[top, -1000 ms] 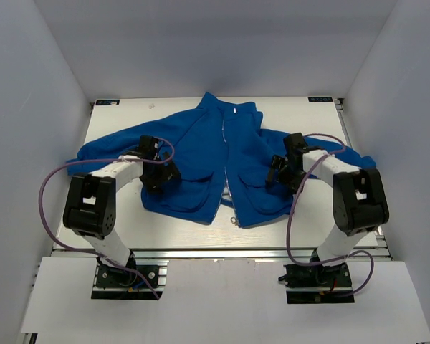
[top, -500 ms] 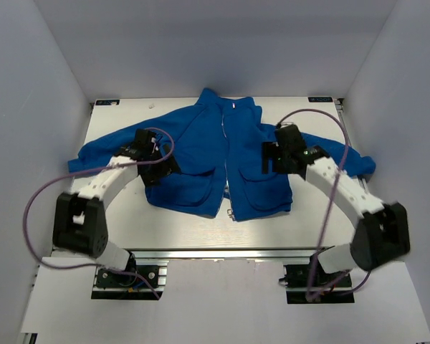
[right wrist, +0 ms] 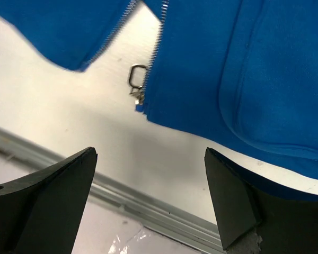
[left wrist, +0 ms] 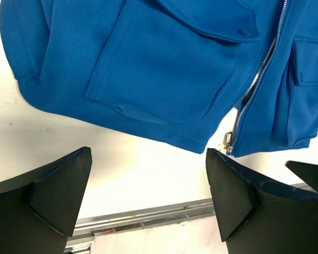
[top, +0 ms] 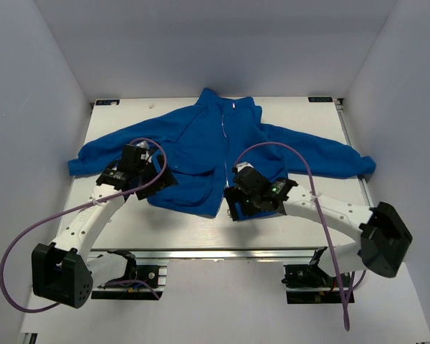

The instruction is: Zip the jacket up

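Jacket (top: 201, 143) spread front-up on table (top: 122, 226), collar toward far edge, zipper (left wrist: 254, 84) parted at hem, pull (right wrist: 137, 79) at lower edge, L gripper (left wrist: 148, 159) jaws apart above hem nr left pocket (left wrist: 159, 74), R gripper (right wrist: 151, 153) jaws apart nr pull, both empty.

I log: white rectangular tabletop (top: 179, 226); silver aluminium rail (top: 222, 252) along its near edge; pale-grey wall panels (top: 222, 43) on three sides.

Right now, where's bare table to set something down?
Bare table at both far corners, beyond each sleeve, and a near strip between jacket hem and front edge, left of centre. Crowded: hem centre, where the right gripper hovers, and the left gripper by the left pocket.
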